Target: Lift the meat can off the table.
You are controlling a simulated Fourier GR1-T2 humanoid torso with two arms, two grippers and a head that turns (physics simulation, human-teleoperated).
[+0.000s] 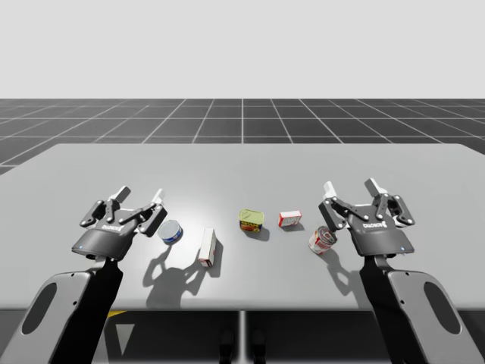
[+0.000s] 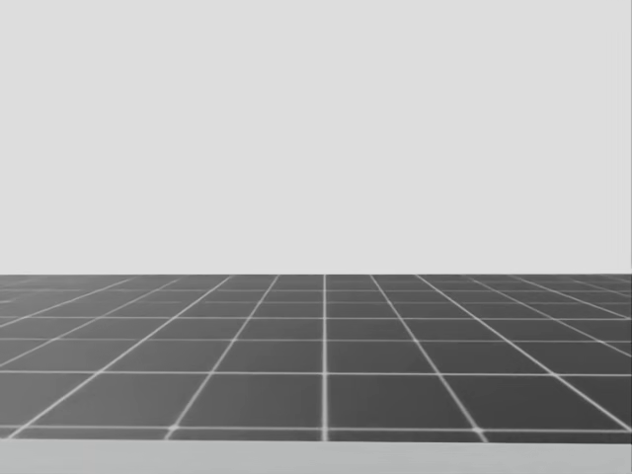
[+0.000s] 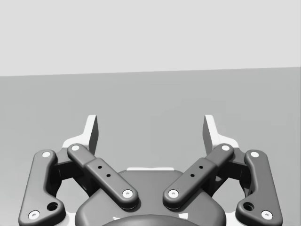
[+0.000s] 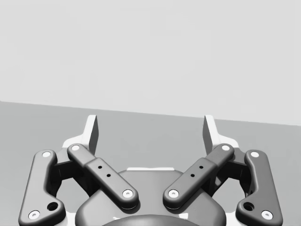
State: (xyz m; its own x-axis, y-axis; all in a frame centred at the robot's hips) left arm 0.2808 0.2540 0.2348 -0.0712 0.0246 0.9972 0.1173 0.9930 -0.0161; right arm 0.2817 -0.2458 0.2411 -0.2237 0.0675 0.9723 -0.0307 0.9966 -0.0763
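Nothing is being gripped yet, so the task is standing at its first step, the approach. The meat can [image 1: 251, 221] is sitting on the table [image 1: 242, 167] near the middle, between a white box [image 1: 207, 246] and a small red box [image 1: 289, 220], apart from both grippers. My left gripper [image 1: 140, 195] is hovering beside a blue can [image 1: 172, 231], and my right gripper [image 1: 350, 185] beside a red round can [image 1: 322, 240]. Both are showing jaws spread wide, with nothing between them.

In my judgement, the next move is asking 1 arm to reach toward the middle, descend over the meat can and close on 2 opposite sides. The high view is giving all the objects, while the wrist views are looking along the fingers over the table surface. The head view is facing the dark grid floor [image 2: 326, 355].
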